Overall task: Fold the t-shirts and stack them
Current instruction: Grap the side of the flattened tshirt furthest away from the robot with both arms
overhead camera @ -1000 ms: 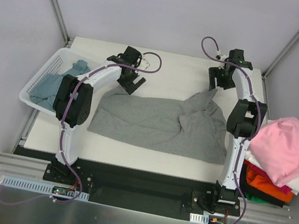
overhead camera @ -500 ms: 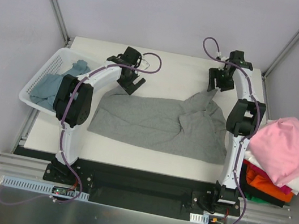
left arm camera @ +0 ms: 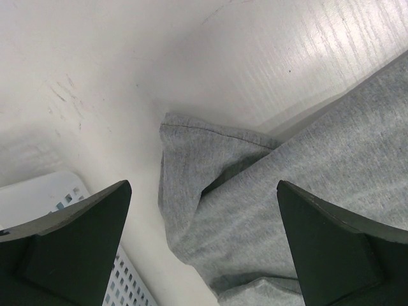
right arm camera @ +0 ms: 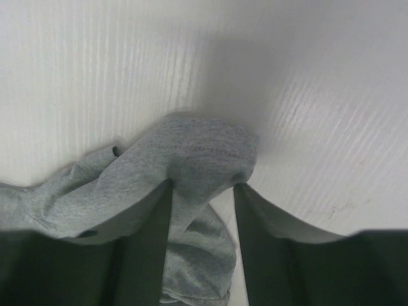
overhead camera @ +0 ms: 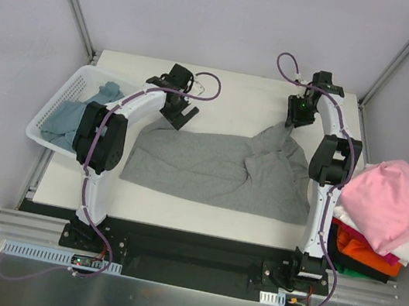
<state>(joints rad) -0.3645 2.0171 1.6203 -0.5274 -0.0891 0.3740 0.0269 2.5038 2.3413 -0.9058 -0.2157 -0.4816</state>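
- The grey t-shirt [overhead camera: 210, 166] lies spread on the table [overhead camera: 229, 98], just right of the basket [overhead camera: 57, 97].
- The right claw [right arm camera: 203, 188] is clamped on the shirt corner farthest from the basket. It is better to lift slowly, because the pinched fold looks thin.
- The left claw [left arm camera: 203, 191] stands wide apart above the corner nearest the basket.
- One second ago the right claw was wider.

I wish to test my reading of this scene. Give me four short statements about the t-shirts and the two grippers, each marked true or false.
1. The left gripper stands open and holds nothing. True.
2. The grey t-shirt lies in the basket. False: it lies spread on the table; the basket holds the blue-teal t-shirt.
3. The right gripper pinches grey cloth. True.
4. An orange t-shirt tops the pile at the right. False: the pink t-shirt is on top.
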